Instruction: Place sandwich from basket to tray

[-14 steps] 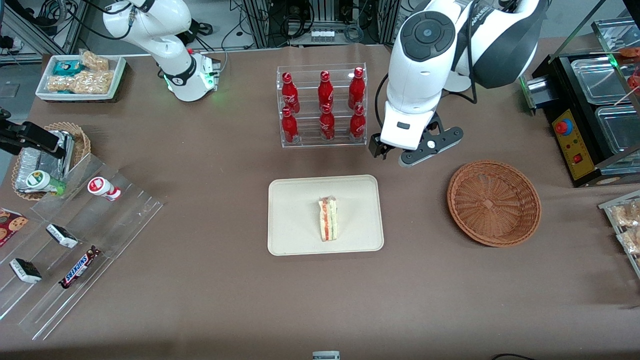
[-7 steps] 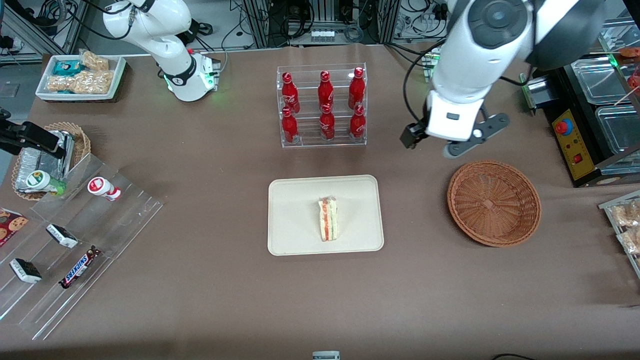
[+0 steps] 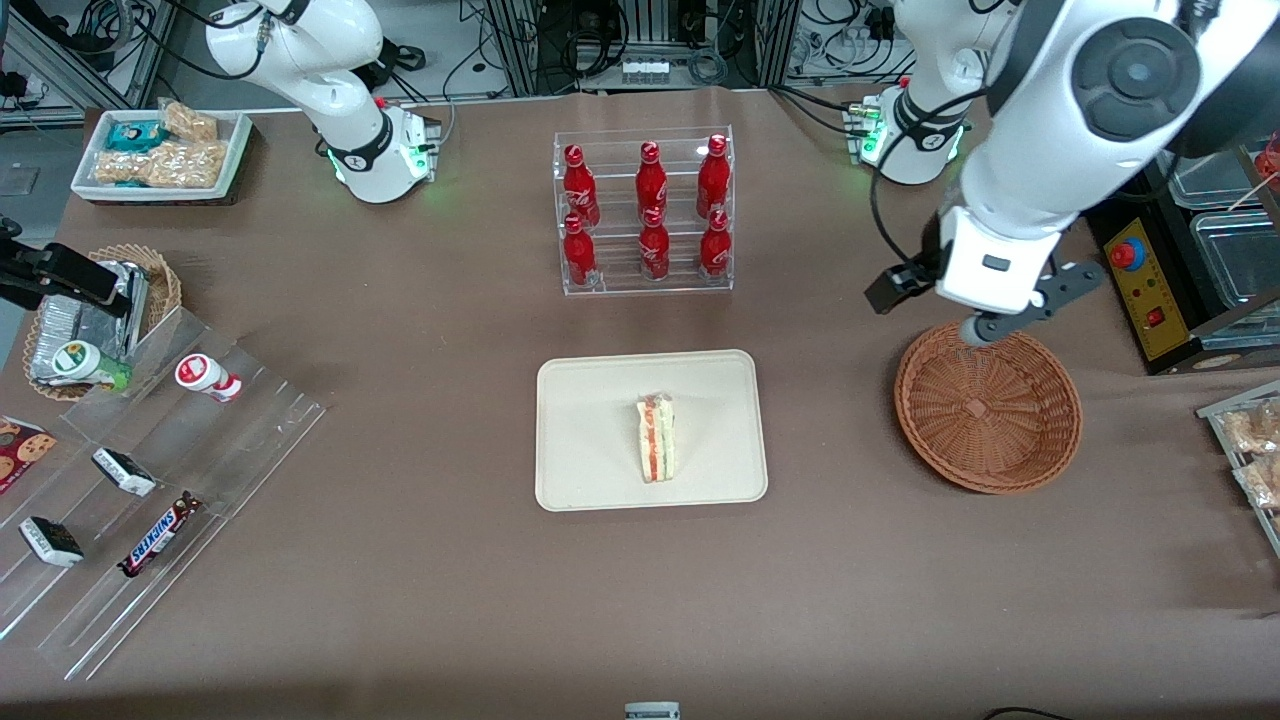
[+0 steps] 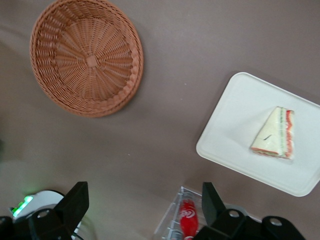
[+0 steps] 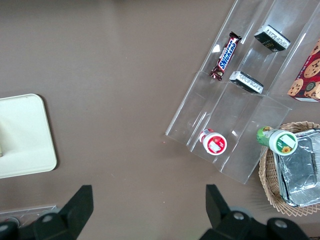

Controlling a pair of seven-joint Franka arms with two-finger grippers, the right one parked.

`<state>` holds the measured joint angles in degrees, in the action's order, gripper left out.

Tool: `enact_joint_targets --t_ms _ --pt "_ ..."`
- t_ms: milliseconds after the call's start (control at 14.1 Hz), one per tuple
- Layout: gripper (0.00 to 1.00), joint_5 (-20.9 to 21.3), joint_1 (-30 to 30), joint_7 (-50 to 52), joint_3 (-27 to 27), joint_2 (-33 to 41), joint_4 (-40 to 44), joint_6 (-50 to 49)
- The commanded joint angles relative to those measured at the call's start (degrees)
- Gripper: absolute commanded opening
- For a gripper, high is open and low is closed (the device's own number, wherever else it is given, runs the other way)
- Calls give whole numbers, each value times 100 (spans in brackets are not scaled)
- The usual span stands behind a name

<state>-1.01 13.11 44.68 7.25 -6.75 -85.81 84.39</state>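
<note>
Tray (image 3: 600, 450) mid-table, cream. Basket (image 3: 988, 405) toward working arm's end, well apart from tray, nothing in it. Gripper (image 4: 142, 207) high above the table near basket rim, fingers spread wide, holding nothing. Sandwich (image 3: 657, 437) lying on tray.

The candy bar (image 3: 159, 535) on the clear stepped display (image 3: 150, 470) reads "SNICKERS", far from the pincer (image 3: 985, 320), toward the parked arm's end of the table (image 3: 420, 600); the red bottles (image 3: 650, 210) in the clear rack (image 3: 645, 280) carry white Coca-Cola script, too small to spell out, nearer the pincer; nothing else can be read.
</note>
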Motion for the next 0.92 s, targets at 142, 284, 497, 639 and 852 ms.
enact_joint_targets --t_ms 142,284,497,639,852 --pt "100 -408 -844 -1714 66 411 -287 -300" --pt "100 -418 -994 -2435 49 578 -322 -414" --pt "100 -418 -1223 -3131 48 824 -488 -467" --pt "100 -418 -1337 -3404 31 895 -515 -494" --pt "100 -418 -1329 -3799 -276 1062 -576 -494"
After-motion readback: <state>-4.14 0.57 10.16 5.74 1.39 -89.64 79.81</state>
